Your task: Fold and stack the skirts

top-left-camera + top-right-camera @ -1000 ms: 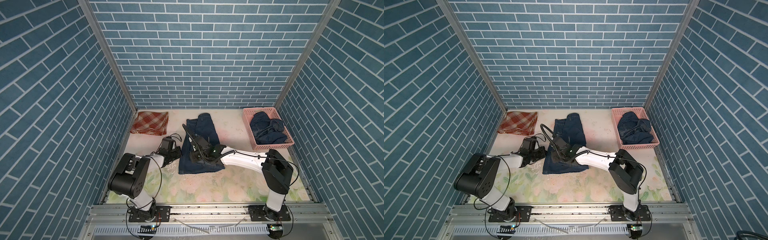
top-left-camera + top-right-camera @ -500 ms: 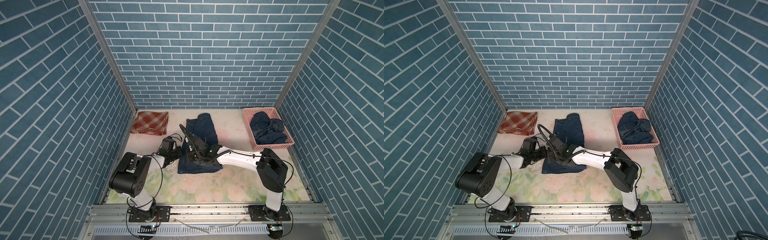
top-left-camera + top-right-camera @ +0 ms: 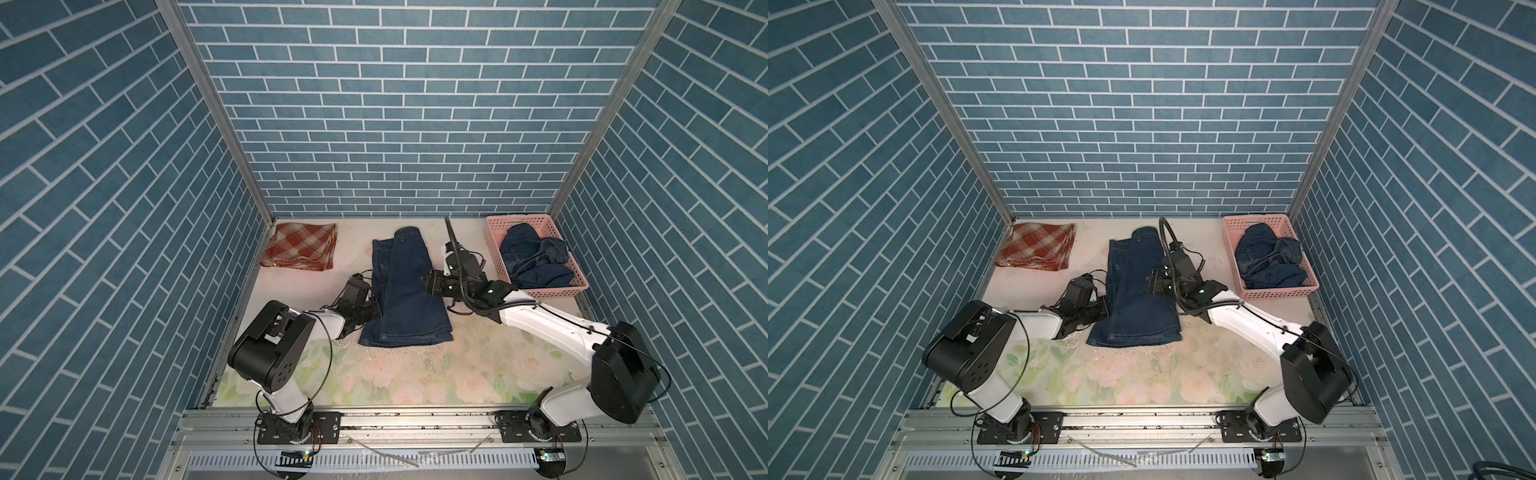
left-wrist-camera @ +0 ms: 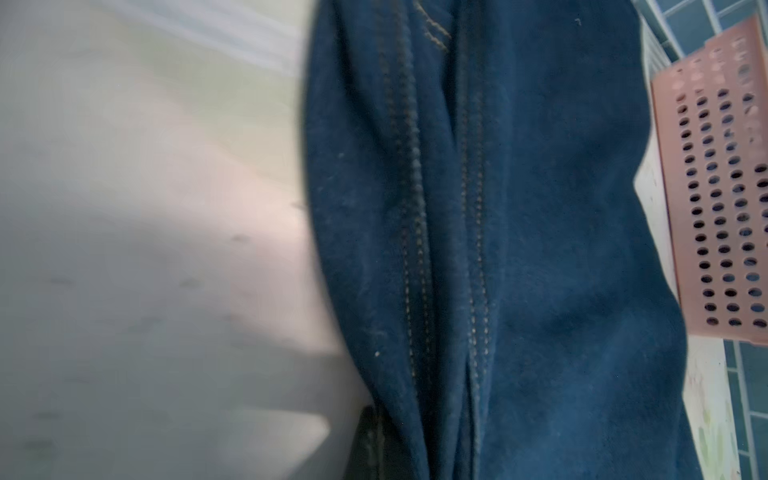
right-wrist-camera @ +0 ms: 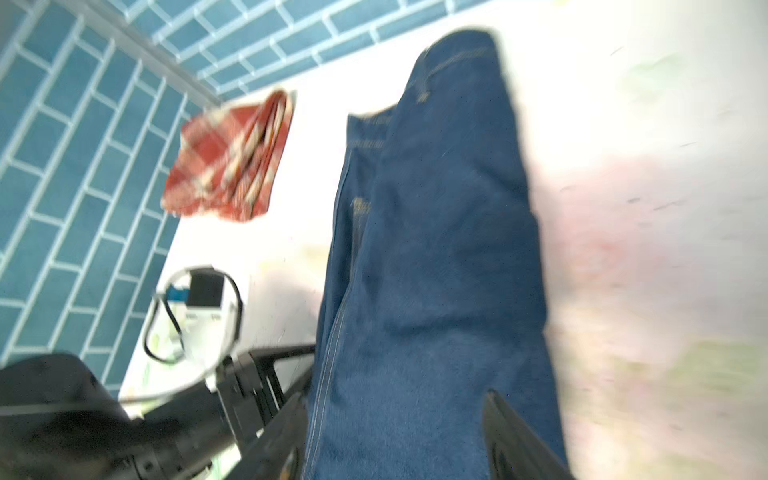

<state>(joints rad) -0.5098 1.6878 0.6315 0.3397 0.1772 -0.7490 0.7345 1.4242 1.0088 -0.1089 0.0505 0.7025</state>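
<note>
Pinching denim skirt [image 3: 405, 303] edge, left gripper [image 3: 375, 309], right gripper [image 3: 429, 286] spread at opposite edge

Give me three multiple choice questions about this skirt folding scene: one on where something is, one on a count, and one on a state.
1. Where on the table does the plaid skirt lie?
A. near right corner
B. far left corner
C. middle

2. How many skirts lie outside the pink basket?
A. one
B. three
C. two

3. How do the jaws of the right gripper stand?
A. open
B. shut on the plaid skirt
C. shut on the basket rim

Answers:
1 B: both top views show it folded in the far left corner, by the walls.
2 C: the plaid skirt and the middle denim skirt lie on the table, while a heap of denim sits in the basket.
3 A: the right wrist view shows the jaws apart, one on either side of the middle denim skirt.
</note>
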